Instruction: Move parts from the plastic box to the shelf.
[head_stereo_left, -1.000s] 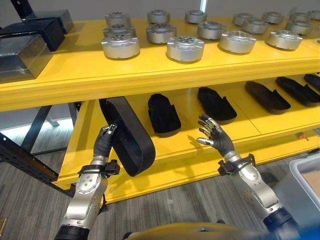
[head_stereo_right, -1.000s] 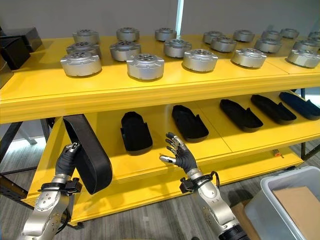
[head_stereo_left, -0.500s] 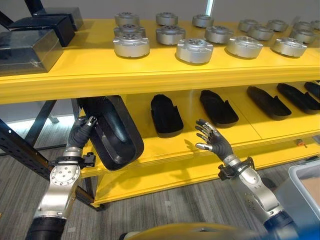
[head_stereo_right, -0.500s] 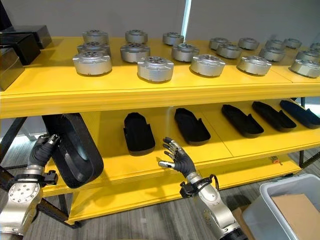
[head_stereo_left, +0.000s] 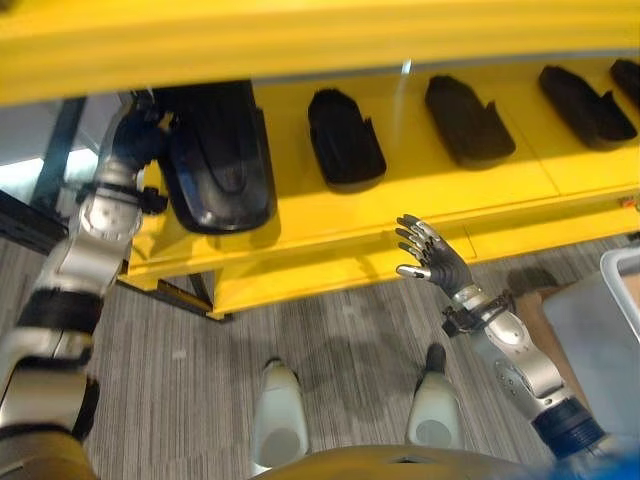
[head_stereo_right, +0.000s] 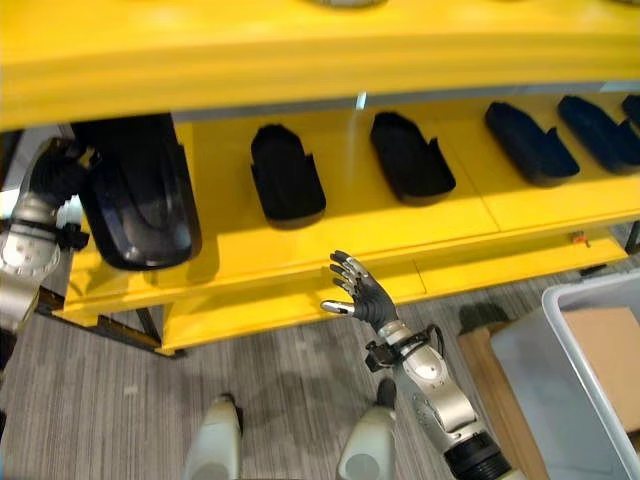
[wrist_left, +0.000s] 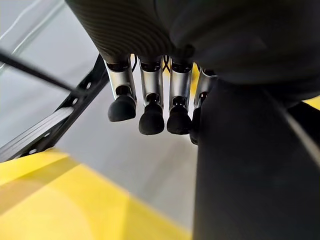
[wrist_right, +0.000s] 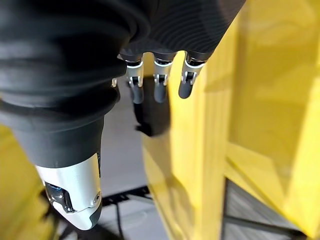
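Shelf (head_stereo_left: 330, 215): yellow, lower level; I see five black parts lying on it in a row to the right of the one I am placing, well apart from each other.
Black part (head_stereo_left: 215, 160): large, oblong and hollow; my left hand (head_stereo_left: 135, 140) holds it by its left edge at the left end of the lower level, seemingly resting on the board.
Left hand grip: fingers (wrist_left: 150, 107) curled round the part's edge, thumb hidden.
Doing it well: I judge the part should lie flat and in line with its neighbours, clear of the front lip, before I let go.
Plastic box (head_stereo_right: 590, 370): grey, on the floor at lower right; a brown sheet lies inside.
Right hand (head_stereo_left: 432, 262): empty, fingers spread, before the shelf's front edge.
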